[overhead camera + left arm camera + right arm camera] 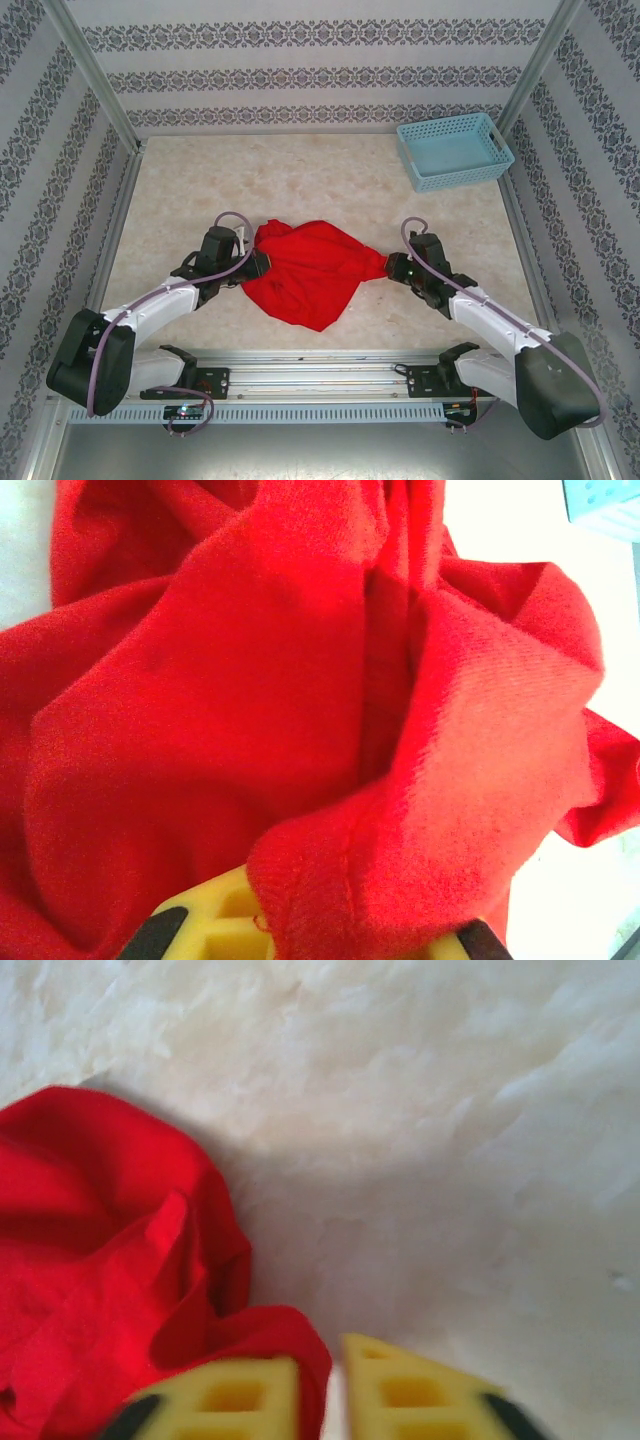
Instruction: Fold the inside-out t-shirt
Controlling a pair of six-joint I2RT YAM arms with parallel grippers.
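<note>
The main risk is on the right side. The right gripper [336, 1385] has its yellow fingers [400, 1392] only a little apart, and some cloth shows in the narrow gap between them (the wrist view is blurred, so this is a cautious reading). A fold of the plain bright red cloth t-shirt [312, 272] touches the inner side of one finger. If that arm pulled away now, I judge it could leave with nothing, and the other arm would drag the shirt to one side rather than spread it.

The left gripper [257, 266] is pressed together on the shirt's left side, with a hemmed edge draped over its fingers. It seems to have gathered more than one layer, which could keep the garment bunched when lifted.

The shirt lies crumpled in a heap on the pale marbled table [330, 170], near the middle of its near edge, between the two grippers. The light blue plastic basket [455, 152] sits well apart at the far right corner.
</note>
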